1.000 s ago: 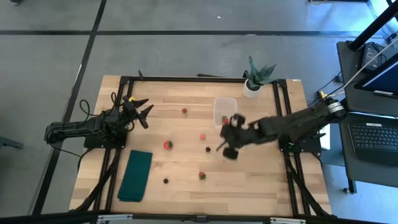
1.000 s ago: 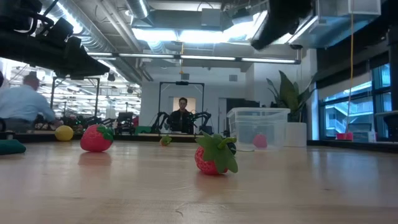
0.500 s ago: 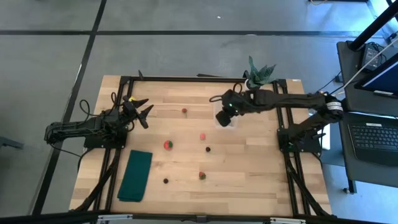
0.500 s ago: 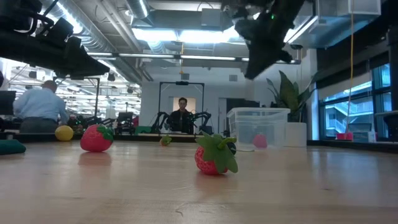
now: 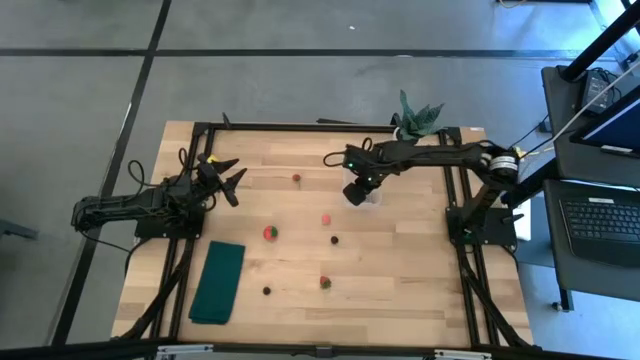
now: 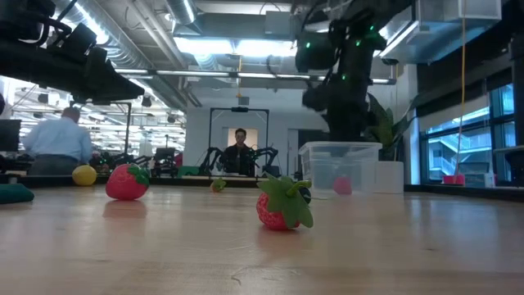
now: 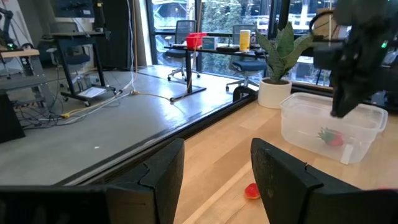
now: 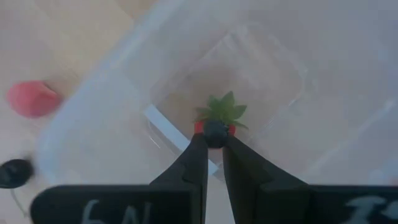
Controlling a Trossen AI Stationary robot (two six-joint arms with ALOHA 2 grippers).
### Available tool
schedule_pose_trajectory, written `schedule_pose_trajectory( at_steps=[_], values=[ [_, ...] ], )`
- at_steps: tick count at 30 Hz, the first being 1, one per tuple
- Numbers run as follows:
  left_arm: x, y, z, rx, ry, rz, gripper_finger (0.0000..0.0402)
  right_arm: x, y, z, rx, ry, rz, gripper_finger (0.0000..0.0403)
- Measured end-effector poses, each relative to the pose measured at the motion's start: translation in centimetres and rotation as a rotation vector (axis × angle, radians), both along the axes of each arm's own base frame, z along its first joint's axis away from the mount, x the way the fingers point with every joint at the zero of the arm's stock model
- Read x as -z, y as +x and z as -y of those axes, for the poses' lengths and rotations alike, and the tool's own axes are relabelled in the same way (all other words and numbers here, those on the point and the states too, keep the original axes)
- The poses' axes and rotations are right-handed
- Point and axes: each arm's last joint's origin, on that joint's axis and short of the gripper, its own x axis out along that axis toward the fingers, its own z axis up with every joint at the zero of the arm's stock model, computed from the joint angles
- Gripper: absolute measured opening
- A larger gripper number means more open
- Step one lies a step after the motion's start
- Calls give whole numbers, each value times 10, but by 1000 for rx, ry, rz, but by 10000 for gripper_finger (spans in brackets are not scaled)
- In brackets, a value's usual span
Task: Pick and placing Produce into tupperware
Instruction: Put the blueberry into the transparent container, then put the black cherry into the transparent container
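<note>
The clear tupperware (image 5: pixel 372 186) stands on the table's far right part, with a red strawberry (image 8: pixel 222 109) lying inside it. My right gripper (image 8: pixel 214 140) hangs just above the tub (image 6: pixel 340 168), pointing down, shut on a small dark berry (image 8: pixel 216 130). More produce lies on the wood: a strawberry (image 5: pixel 270 232), a pink piece (image 5: pixel 326 218), a dark berry (image 5: pixel 335 240), another strawberry (image 5: pixel 324 282). My left gripper (image 5: pixel 232 180) waits open and level at the table's left, with nothing between its fingers (image 7: pixel 273 168). My right gripper pinches the dark berry (image 8: pixel 216 130) between the free ends of its two fingers, coming from above and pointing steeply down. The berry is lifted clear, over the inside of the tupperware and above the strawberry lying there.
A potted plant (image 5: pixel 410 125) stands at the far edge right behind the tub. A dark green folded cloth (image 5: pixel 218 282) lies near the left front. A small red piece (image 5: pixel 297 178) and a dark berry (image 5: pixel 267 290) also sit on the wood.
My right gripper has swung from the middle of the table toward the far edge, over the tupperware, and has sunk toward it while rolling at the wrist. It has stayed shut. The pieces on the table have not moved.
</note>
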Motion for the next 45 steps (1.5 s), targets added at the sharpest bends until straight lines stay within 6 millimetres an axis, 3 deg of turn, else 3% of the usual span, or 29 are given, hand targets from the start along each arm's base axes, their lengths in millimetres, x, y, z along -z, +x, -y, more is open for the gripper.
schedule_pose_trajectory(
  at_steps=[8,19,26,31,36,41,45],
  values=[
    [0,0,0,0,0,1,179,28,7,1,-30,30,-84,43],
    [0,0,0,0,-2,2,179,28,9,1,-33,26,-73,85],
    [0,0,0,0,1,-1,179,24,9,1,-60,48,-82,141],
    [0,0,0,0,2,-2,179,-3,15,3,-75,22,-111,179],
    [0,0,0,1,3,-2,179,-53,32,-3,-105,-90,-47,192],
    [0,0,0,0,3,-2,179,-99,53,-34,-212,-138,127,193],
    [0,0,0,0,2,-2,179,-111,61,-66,-270,-172,202,193]
  ],
)
